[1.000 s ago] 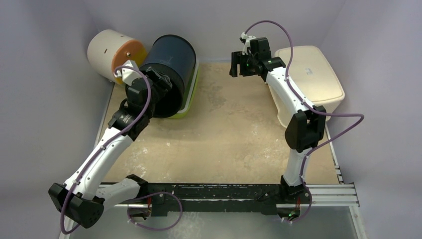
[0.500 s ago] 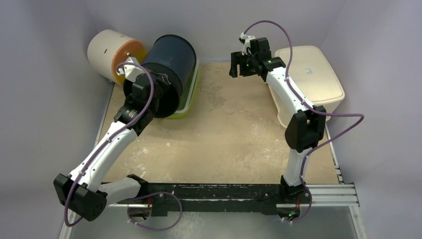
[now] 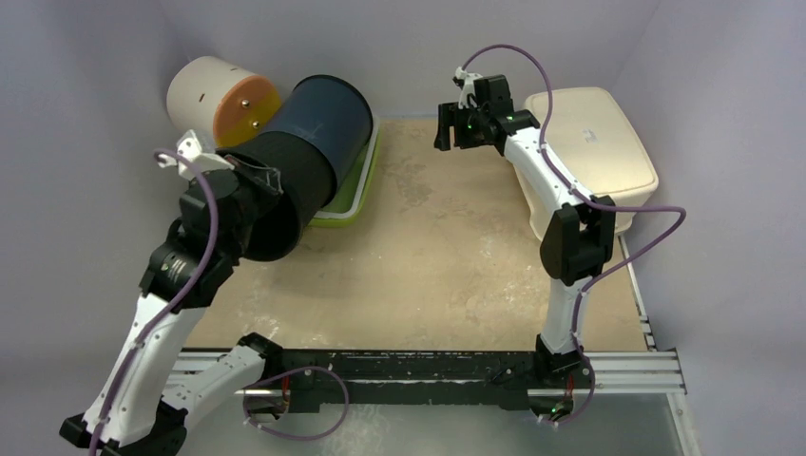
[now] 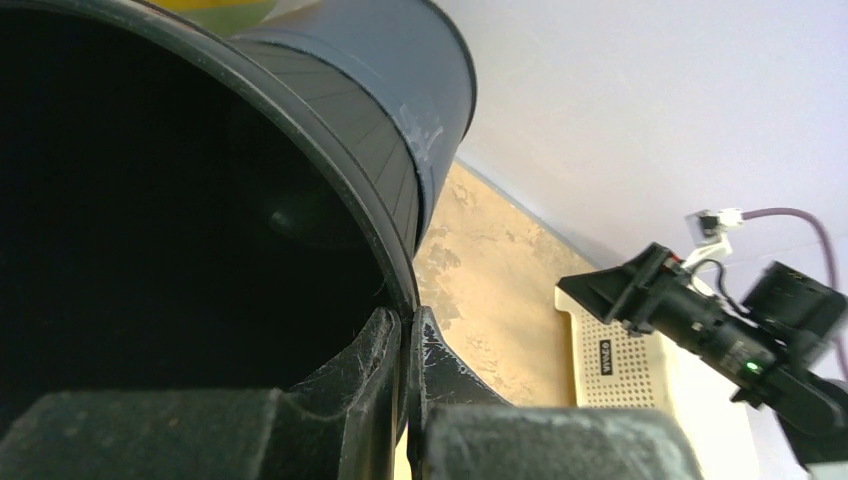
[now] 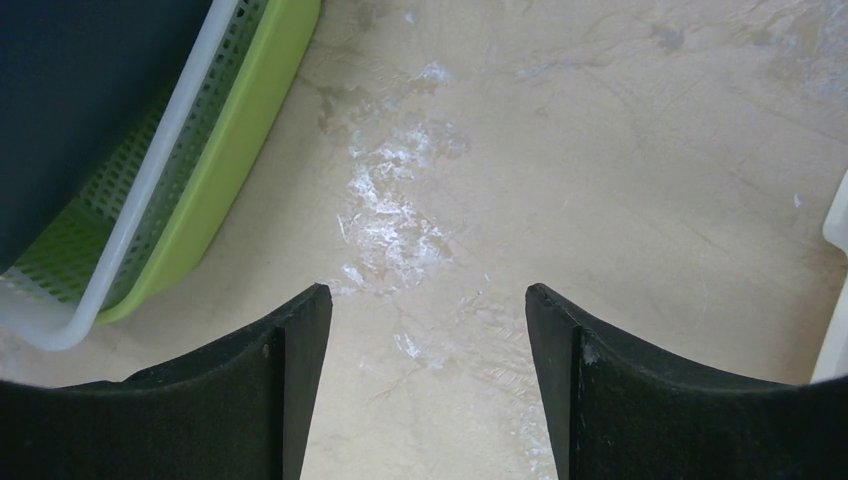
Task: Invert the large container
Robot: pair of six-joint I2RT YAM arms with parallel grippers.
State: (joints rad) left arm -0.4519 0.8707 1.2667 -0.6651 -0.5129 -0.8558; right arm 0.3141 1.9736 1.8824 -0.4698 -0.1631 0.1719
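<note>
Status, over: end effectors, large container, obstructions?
Left end effector shut on rim of large container. Right end effector open, empty, above table. Container on its side, over green tray. Cream drum close beside it.

We've got a sandy beige table [image 3: 428, 256] with whitish scuffs mid-top. On it there's a green-and-white perforated tray [image 3: 356, 180] at the back left and a cream lidded bin [image 3: 608, 142] along the right edge.

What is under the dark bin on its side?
A green tray with a white mesh insert, its edge showing beside the bin; anything else beneath is covered.
</note>
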